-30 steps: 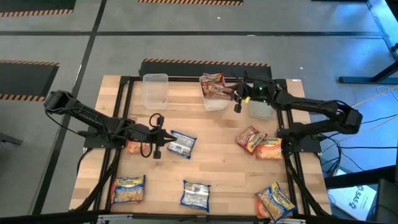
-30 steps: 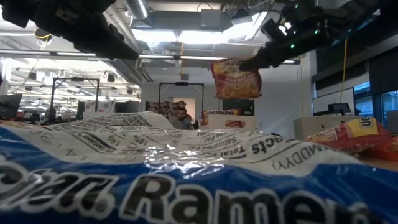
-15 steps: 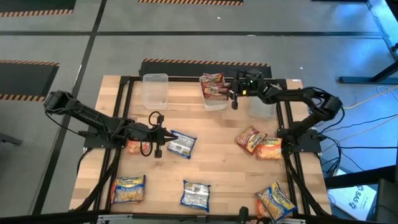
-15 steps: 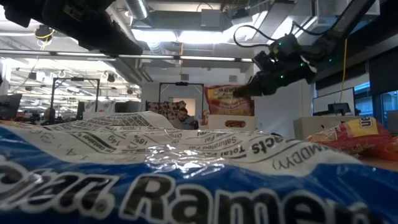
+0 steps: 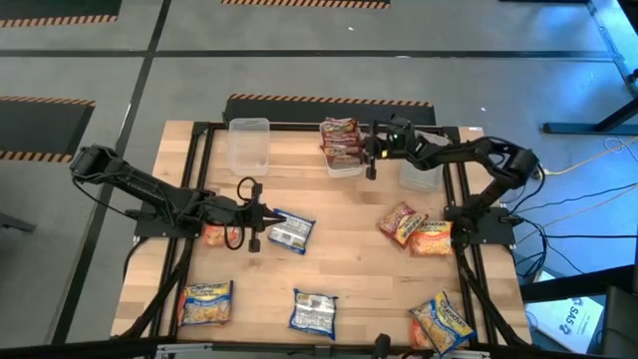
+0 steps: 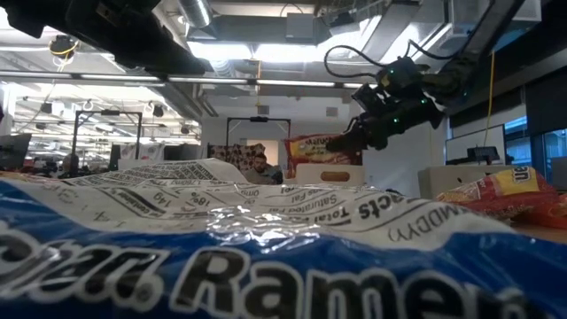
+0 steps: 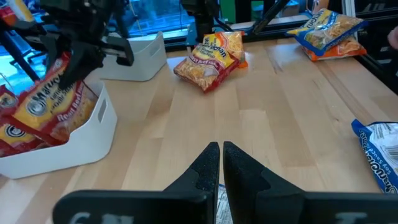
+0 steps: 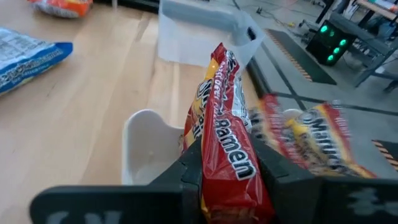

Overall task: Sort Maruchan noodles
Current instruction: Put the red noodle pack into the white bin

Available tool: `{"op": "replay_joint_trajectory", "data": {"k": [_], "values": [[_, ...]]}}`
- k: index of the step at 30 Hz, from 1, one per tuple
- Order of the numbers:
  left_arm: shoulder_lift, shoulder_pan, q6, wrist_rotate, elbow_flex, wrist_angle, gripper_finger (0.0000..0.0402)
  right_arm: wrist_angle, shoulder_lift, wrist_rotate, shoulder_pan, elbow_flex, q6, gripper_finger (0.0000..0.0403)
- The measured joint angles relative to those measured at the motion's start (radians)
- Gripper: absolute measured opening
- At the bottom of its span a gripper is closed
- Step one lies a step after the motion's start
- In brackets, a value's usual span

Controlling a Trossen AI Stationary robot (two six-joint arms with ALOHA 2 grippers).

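**Red packet poised over the middle bin**

The right gripper (image 8: 227,177) pinched a red packet (image 8: 227,149) between its fingers, long axis running straight out from the fingertips. The white bin (image 8: 146,146) lay directly beneath and ahead of them, other red packets already inside. The left gripper (image 7: 221,168), fingers pressed together, waited just short of a blue packet (image 5: 290,231)

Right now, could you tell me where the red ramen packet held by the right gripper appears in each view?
High view: the red ramen packet sits at the far middle bin, by the right gripper.
Low view: centre, just above the bin.
Left wrist view: far left, leaning into the bin.
Right wrist view: centre, pinched between the fingers.
Shared landmark: that bin, which already holds other red packets.
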Motion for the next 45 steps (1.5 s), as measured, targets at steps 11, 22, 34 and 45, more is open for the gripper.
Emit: {"op": "replay_joint_trajectory", "data": {"k": [11, 22, 34, 45], "values": [[0.000, 0.000, 0.001, 0.000, 0.000, 0.000, 0.0016, 0.061, -0.001, 0.062, 0.040, 0.010, 0.042, 0.0062], [0.000, 0.000, -0.001, 0.000, 0.000, 0.001, 0.0016, 0.039, 0.104, 0.057, 0.019, 0.025, 0.114, 0.0062], [0.000, -0.001, -0.001, 0.000, 0.000, 0.003, 0.0016, 0.051, 0.126, 0.169, 0.019, 0.047, 0.145, 0.0064], [0.000, -0.001, 0.000, 0.000, 0.000, 0.003, 0.0016, 0.030, 0.112, 0.340, 0.020, 0.047, 0.125, 0.0182]]}}
